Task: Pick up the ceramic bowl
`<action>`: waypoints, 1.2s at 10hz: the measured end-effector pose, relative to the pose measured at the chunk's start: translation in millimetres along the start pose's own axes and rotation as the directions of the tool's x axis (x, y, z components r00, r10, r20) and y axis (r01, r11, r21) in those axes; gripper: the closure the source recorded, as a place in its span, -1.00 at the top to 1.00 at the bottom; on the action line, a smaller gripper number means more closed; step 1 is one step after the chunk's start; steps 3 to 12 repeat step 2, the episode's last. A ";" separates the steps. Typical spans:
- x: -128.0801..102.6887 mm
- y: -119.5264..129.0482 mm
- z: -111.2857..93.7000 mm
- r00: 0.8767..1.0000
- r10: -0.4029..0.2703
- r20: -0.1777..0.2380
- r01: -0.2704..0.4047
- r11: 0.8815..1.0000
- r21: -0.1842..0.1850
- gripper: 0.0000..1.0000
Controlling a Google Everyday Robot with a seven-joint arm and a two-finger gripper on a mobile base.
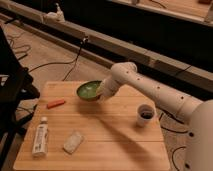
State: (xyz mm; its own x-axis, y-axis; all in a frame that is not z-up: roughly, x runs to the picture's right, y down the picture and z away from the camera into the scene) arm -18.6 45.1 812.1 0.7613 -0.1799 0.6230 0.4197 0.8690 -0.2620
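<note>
The ceramic bowl [88, 90], round, glossy green with a darker rim, hangs tilted a little above the far middle of the wooden table [110, 140]. My gripper [101, 93] is at the bowl's right rim and is shut on it. The white arm reaches in from the right. The fingertips are mostly hidden behind the rim and the wrist.
A small white cup [145, 115] with a dark inside stands at the right. An orange marker [56, 103] lies at the left. A white tube [40, 136] and a small pale packet [74, 142] lie at the front left. Cables run over the floor behind the table.
</note>
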 end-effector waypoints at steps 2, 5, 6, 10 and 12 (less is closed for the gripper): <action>-1.9 -2.4 -17.2 1.000 0.010 -0.007 -0.010 0.999 0.033 -1.00; -1.9 -2.4 -17.2 1.000 0.010 -0.007 -0.010 0.999 0.033 -1.00; -1.9 -2.4 -17.2 1.000 0.010 -0.007 -0.010 0.999 0.033 -1.00; -1.9 -2.4 -17.2 1.000 0.010 -0.007 -0.010 0.999 0.033 -1.00; -1.9 -2.4 -17.2 1.000 0.010 -0.007 -0.010 0.999 0.033 -1.00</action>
